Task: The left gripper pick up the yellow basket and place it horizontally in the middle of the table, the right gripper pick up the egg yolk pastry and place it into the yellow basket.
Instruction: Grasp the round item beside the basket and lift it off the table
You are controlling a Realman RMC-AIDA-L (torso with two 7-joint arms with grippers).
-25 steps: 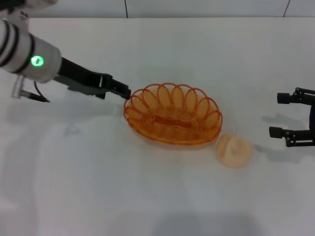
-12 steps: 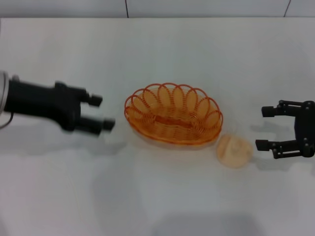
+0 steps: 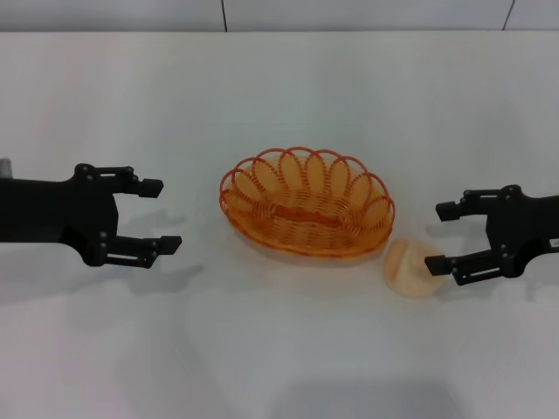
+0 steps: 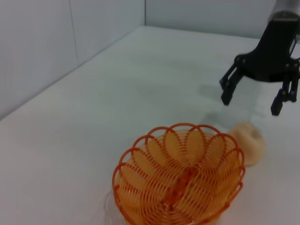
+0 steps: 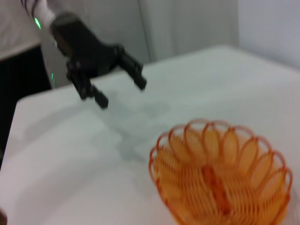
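- I see the orange woven wire basket (image 3: 307, 203) set mid-frame; the empty, spread black left claw (image 3: 155, 216) sits centre-left.
- My black right claw (image 3: 442, 237), wide apart and empty, flanks the round cream pastry (image 3: 413, 268); next I'd lower and close.

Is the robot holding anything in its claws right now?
No. The left gripper is open, away from the basket. The right gripper is open by the pastry, not gripping it.

Left gripper (image 3: 162, 216) spread wide, arm reaching in level from the left edge; right gripper (image 3: 441, 237) likewise spread, reaching in from the right, fingertips pointing inward.
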